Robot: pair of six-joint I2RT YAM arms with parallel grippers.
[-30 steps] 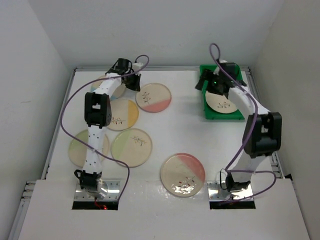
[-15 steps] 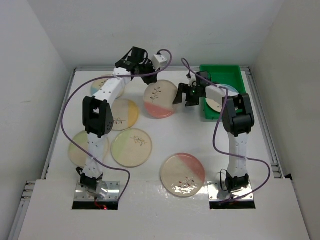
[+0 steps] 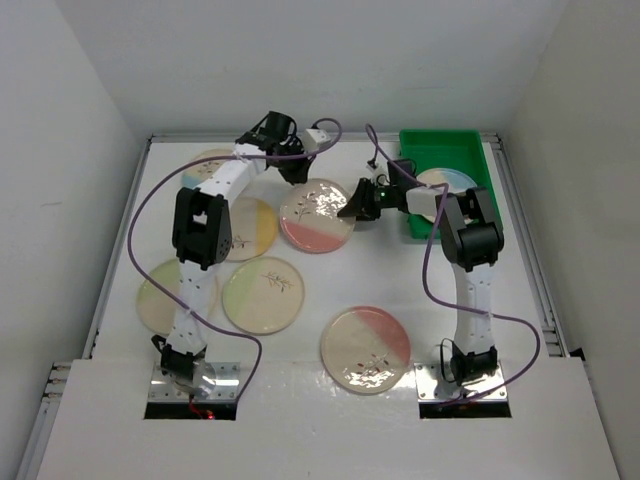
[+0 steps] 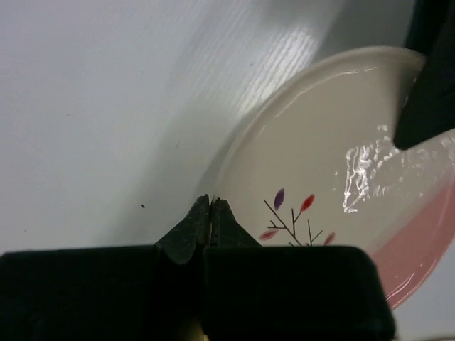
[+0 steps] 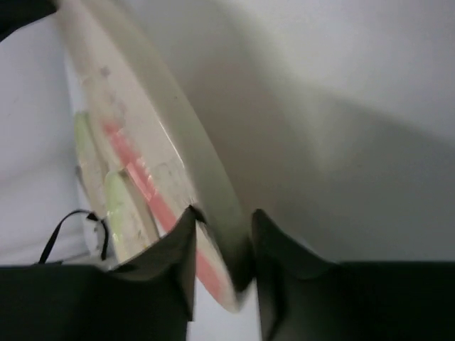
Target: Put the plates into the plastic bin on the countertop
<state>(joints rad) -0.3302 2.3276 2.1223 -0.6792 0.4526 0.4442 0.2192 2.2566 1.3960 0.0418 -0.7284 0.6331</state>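
Right jaws now tight on pink plate (image 3: pixel 316 215)

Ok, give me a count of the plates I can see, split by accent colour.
Pink: 2, held pink plate, near pink plate
Green: 2, left green plate, middle green plate
Yellow: 1, yellow plate
Colour unclear: 2, back-left plate, stowed plate in the bin
Total: 7 plates
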